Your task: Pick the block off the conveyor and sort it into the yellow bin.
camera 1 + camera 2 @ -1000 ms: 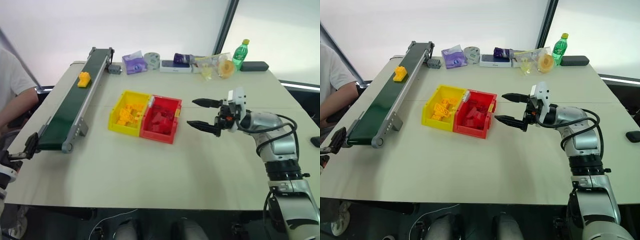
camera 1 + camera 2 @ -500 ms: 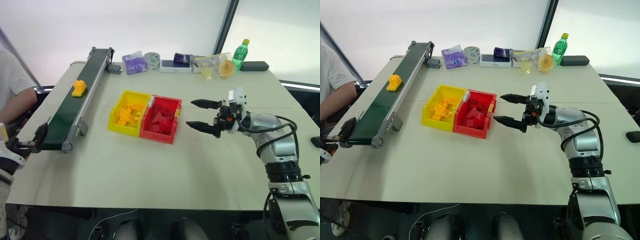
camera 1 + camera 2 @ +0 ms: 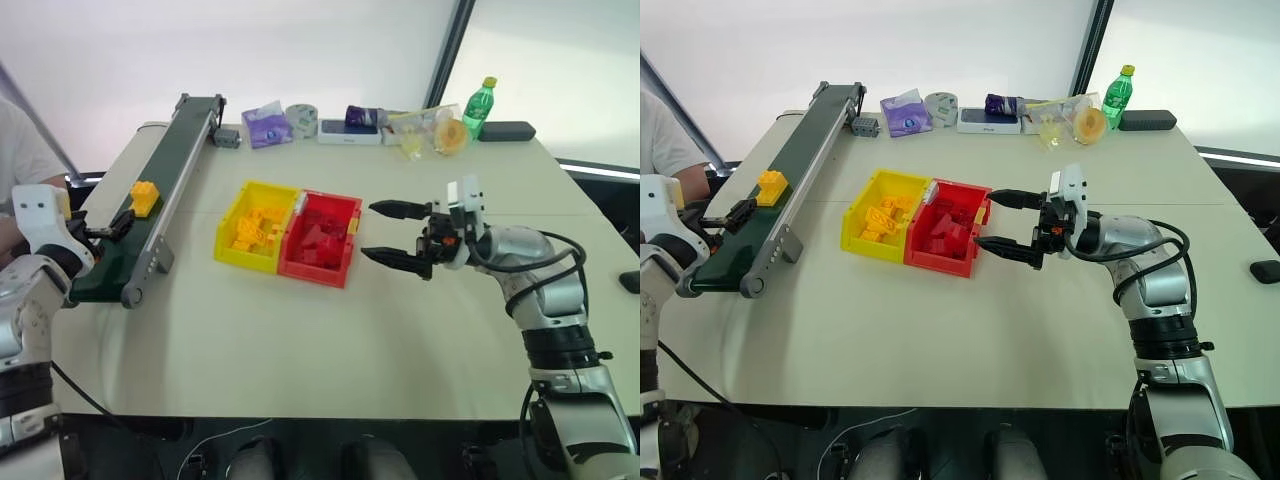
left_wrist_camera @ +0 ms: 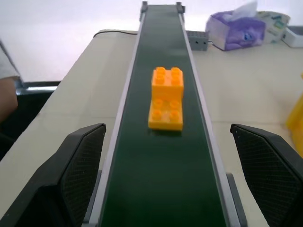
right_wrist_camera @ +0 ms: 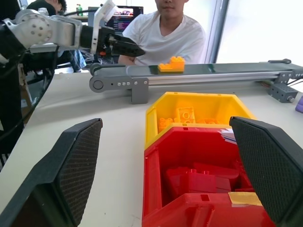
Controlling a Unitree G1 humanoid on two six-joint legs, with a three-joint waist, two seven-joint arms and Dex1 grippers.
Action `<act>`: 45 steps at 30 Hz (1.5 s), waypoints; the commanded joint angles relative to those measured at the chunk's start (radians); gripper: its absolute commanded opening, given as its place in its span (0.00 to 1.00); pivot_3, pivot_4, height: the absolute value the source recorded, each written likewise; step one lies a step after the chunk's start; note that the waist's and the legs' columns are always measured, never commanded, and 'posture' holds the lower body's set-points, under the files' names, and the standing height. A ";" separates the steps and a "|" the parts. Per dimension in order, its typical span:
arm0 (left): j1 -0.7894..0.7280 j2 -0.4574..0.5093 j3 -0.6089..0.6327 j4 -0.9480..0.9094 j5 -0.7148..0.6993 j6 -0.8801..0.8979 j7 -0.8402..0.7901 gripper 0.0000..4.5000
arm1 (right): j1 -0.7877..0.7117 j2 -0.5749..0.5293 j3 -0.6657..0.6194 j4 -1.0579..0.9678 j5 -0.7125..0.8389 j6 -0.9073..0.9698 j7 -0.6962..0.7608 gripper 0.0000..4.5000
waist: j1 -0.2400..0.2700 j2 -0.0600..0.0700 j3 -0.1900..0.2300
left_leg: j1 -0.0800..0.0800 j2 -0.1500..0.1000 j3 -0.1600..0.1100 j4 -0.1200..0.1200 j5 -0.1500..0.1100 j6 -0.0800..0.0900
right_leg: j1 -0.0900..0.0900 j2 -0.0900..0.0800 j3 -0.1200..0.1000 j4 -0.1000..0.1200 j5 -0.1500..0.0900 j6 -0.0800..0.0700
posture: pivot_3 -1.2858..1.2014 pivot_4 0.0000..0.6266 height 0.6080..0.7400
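The yellow-orange studded block [image 3: 143, 197] rides on the dark-green conveyor [image 3: 170, 165], a little short of its near end. My left gripper [image 3: 110, 225] is open and level over that near end. In the left wrist view its fingers [image 4: 71, 179] stand on either side of the belt, with the block [image 4: 166, 98] just ahead of them and untouched. The yellow bin [image 3: 232, 250], with several yellow bricks in it, sits mid-table joined to a red bin [image 3: 318, 272]. My right gripper [image 3: 370, 230] hangs open and empty, level, just right of the red bin.
A person [image 5: 165, 33] sits beyond the conveyor on the left side. Along the table's far edge lie a purple tissue pack [image 3: 268, 125], a tape roll [image 3: 301, 120], bags, a green bottle [image 3: 480, 108] and a black case [image 3: 508, 131].
The block has travelled down the belt toward its near end. My left arm has come up and forward to the conveyor's near end, still open. The right gripper has barely shifted.
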 commanded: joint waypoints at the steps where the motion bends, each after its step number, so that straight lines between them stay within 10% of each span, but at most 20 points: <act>1: -0.063 0.044 -0.038 0.109 0.038 -0.009 -0.048 0.99 | 0.002 -0.008 -0.027 -0.031 0.009 -0.014 -0.011 1.00 | 0.000 0.000 0.000 | 0.000 0.000 0.000 0.000 0.001 -0.001 | 0.000 0.000 0.000 0.000 0.000 0.000 | 0.52 0.24 1.00; 16: -0.120 0.067 -0.161 0.275 0.131 -0.062 -0.211 0.99 | 0.014 -0.011 -0.028 -0.032 0.004 -0.026 -0.027 1.00 | 0.006 0.000 0.000 | 0.000 -0.001 0.001 0.001 0.002 -0.003 | 0.000 0.000 0.000 0.000 0.000 0.000 | 0.52 0.24 1.00; 24: -0.096 0.058 -0.108 0.212 0.112 -0.049 -0.187 0.29 | 0.015 -0.021 -0.034 -0.025 -0.001 -0.037 -0.028 1.00 | 0.003 0.000 0.000 | 0.000 0.000 0.000 0.001 0.002 -0.003 | 0.000 0.000 0.000 0.001 0.000 0.000 | 0.52 0.24 1.00; 36: -0.010 0.016 -0.073 -0.141 -0.012 0.042 -0.214 0.30 | -0.001 -0.013 -0.032 0.003 -0.010 -0.049 -0.026 1.00 | 0.004 0.000 0.000 | -0.001 0.000 0.000 0.001 0.002 -0.003 | 0.000 -0.001 0.000 0.001 0.000 0.000 | 0.52 0.24 1.00; 45: -0.236 -0.186 -0.253 -0.082 0.082 0.030 -0.065 0.30 | 0.011 -0.006 -0.031 -0.007 -0.013 -0.057 -0.037 1.00 | 0.009 0.000 0.000 | -0.001 -0.001 0.000 0.002 0.002 -0.003 | 0.001 0.001 0.000 0.001 0.000 0.000 | 0.52 0.24 1.00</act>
